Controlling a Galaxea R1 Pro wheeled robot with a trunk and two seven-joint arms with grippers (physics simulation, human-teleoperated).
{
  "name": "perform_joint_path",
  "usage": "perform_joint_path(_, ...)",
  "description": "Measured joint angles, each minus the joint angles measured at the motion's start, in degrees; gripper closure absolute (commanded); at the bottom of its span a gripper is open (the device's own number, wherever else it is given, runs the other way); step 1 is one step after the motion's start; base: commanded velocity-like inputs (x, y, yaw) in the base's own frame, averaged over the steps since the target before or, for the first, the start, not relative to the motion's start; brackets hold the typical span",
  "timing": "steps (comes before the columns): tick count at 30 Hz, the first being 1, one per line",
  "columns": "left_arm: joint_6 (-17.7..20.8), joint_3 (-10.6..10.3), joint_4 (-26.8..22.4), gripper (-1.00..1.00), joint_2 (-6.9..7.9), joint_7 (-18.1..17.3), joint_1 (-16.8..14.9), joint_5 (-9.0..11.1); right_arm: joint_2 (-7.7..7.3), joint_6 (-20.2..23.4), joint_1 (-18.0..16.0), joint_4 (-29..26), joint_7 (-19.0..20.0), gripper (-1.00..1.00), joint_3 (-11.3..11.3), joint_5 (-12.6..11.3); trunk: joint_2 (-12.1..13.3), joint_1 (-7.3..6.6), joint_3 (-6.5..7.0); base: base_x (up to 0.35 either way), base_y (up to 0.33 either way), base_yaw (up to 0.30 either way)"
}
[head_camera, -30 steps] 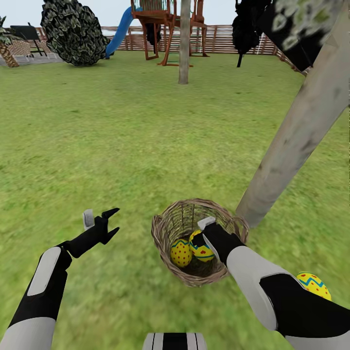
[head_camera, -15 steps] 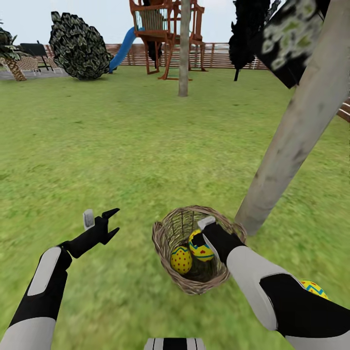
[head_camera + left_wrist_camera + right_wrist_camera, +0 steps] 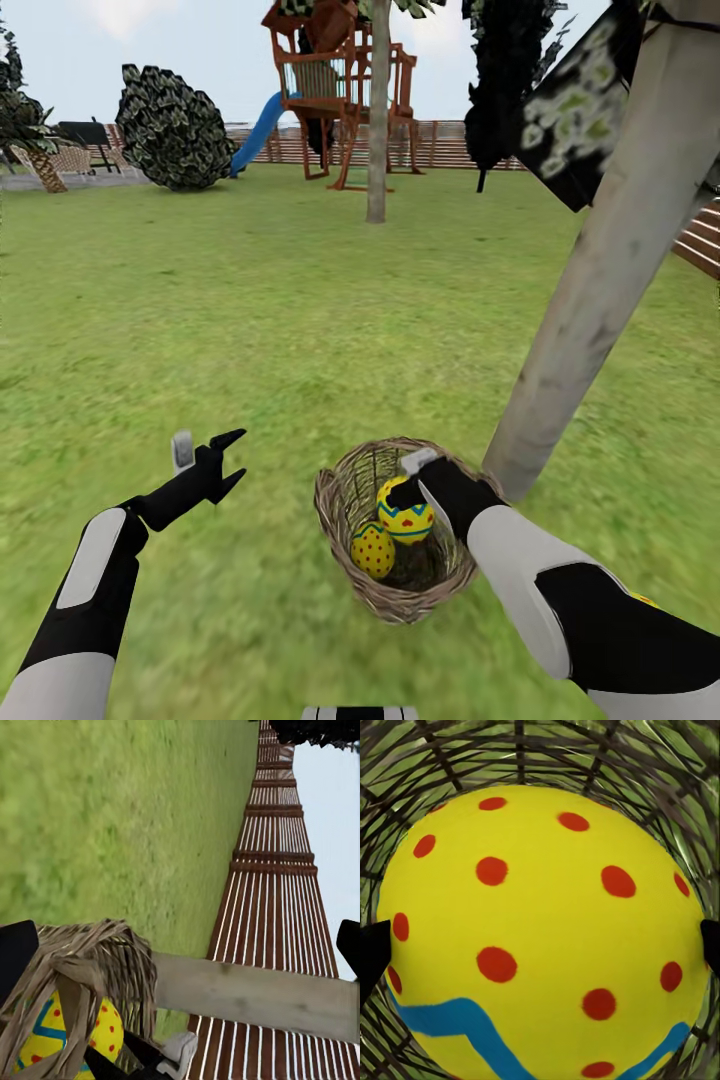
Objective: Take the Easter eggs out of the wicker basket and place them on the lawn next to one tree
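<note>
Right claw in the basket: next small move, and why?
Probably lift it straight up. The right claw sits at the upper egg inside the wicker basket, and the right wrist view has that egg between both fingertips. A second egg lies beside it, so rising vertically avoids knocking it or the rim.

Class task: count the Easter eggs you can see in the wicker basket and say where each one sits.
2. One egg sits at the right gripper fingers; the other egg lies lower in the wicker basket. Another may be hidden.
</note>
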Motion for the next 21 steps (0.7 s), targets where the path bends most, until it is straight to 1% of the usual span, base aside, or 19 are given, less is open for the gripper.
perform_joint_path(3, 0.0, 0.0, 0.11, -1.0, 0.0, 0.0, 0.0, 0.0, -0.09, 0.15, 0.01, -0.1, 0.0, 1.0, -0.09, 0.01, 0.04, -0.08, 0.67, 0.0, 0.0, 0.0)
perform_joint_path(4, 0.0, 0.0, 0.1, -1.0, 0.0, 0.0, 0.0, 0.0, -0.2, 0.21, 0.01, -0.13, 0.04, 1.0, -0.52, 0.02, 0.05, -0.1, 0.89, 0.0, 0.0, 0.0)
perform_joint_path(8, 0.0, 0.0, 0.14, -1.0, 0.0, 0.0, 0.0, 0.0, -0.96, 0.34, 0.01, -0.64, 0.08, 1.0, -4.11, 0.04, 0.11, -0.21, 1.77, 0.0, 0.0, 0.0)
perform_joint_path(13, 0.0, 0.0, 0.23, -1.0, 0.0, 0.0, 0.0, 0.0, -1.43, 0.43, 0.01, -0.76, 0.08, 1.0, -4.41, 0.01, 0.17, -0.33, 2.88, 0.0, 0.0, 0.0)
perform_joint_path(15, 0.0, 0.0, 0.22, -1.0, 0.02, 0.0, 0.0, 0.0, -1.77, 0.44, 0.0, -1.55, 0.4, 1.0, -5.27, 0.01, 0.2, -0.39, 3.33, 0.0, 0.0, 0.0)
perform_joint_path(16, 0.0, 0.02, 0.23, -1.0, 0.02, 0.0, 0.0, 0.0, -1.81, 0.49, 0.0, -2.2, 1.62, 1.0, -5.61, -0.03, 0.21, -0.41, 3.55, 0.0, 0.0, 0.0)
perform_joint_path(17, 0.0, 0.01, 0.23, -1.0, 0.01, 0.0, 0.0, 0.0, -1.99, 0.58, 0.01, -2.86, 4.72, 1.0, -5.87, -0.07, 0.23, -0.44, 3.77, 0.0, 0.0, 0.0)
perform_joint_path(18, 0.0, 0.02, 0.27, -1.0, 0.0, 0.0, 0.0, 0.0, -2.79, 0.66, 0.0, -3.25, 8.94, 1.0, -6.0, -0.02, 0.42, -0.55, 3.97, 0.0, 0.0, 0.0)
perform_joint_path(20, 0.0, 0.07, 0.31, -1.0, 0.07, 0.0, 0.0, 0.0, -4.09, 0.69, 0.0, -3.45, 12.44, 1.0, -6.12, 0.05, 1.22, -0.99, 4.33, 0.0, 0.0, 0.0)
perform_joint_path(21, 0.0, 0.08, 0.34, -1.0, 0.08, 0.0, 0.0, 0.0, -4.49, 0.7, 0.01, -3.58, 13.03, 1.0, -6.25, 0.02, 1.62, -1.21, 4.51, 0.0, 0.0, 0.0)
